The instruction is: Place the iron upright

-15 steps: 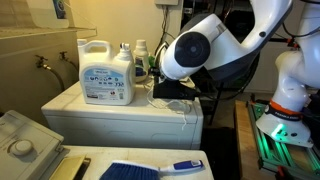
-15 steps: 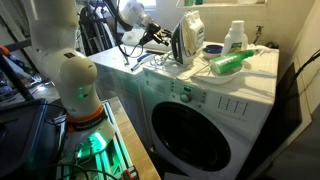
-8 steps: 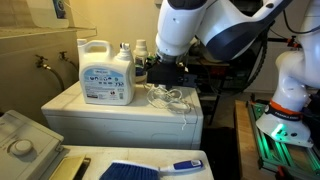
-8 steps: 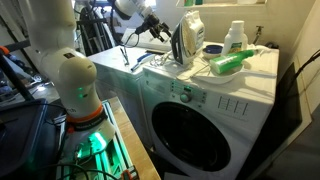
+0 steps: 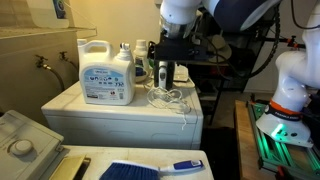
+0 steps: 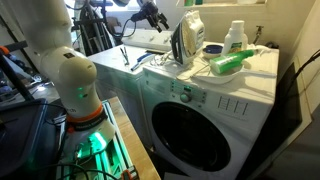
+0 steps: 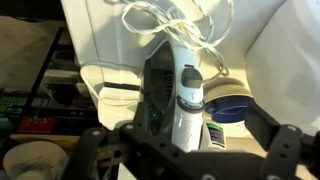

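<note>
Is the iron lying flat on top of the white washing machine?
No, the dark and white iron stands upright on the white washing machine.

Detergent jug [image 5: 106, 73] and green bottle [image 6: 228, 63] atop washing machine [image 6: 205, 115]

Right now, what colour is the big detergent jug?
The detergent jug is white with a blue label, clearest in an exterior view.
</note>
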{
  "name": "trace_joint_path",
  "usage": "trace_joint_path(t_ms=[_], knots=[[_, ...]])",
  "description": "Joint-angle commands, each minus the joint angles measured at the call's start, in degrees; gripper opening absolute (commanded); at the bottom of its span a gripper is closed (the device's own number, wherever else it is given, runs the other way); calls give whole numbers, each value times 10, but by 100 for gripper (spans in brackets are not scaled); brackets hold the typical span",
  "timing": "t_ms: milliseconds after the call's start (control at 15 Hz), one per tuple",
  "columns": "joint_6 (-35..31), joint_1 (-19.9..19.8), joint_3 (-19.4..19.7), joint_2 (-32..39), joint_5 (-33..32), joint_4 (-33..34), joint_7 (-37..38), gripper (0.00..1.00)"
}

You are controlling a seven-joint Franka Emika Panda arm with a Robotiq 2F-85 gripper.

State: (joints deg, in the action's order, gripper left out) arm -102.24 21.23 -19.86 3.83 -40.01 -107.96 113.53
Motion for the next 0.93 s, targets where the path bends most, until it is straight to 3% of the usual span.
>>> trace_joint_path(t_ms=[0,467,533,867], knots=[[-7,-8,6,-51,54,-17,-35,100],[33,-18,3,-109,83,-21,-55,100],[28,-17,-4,-80,63,2,-43,100],[33,-20,-5,-92,66,-2,-47,100]])
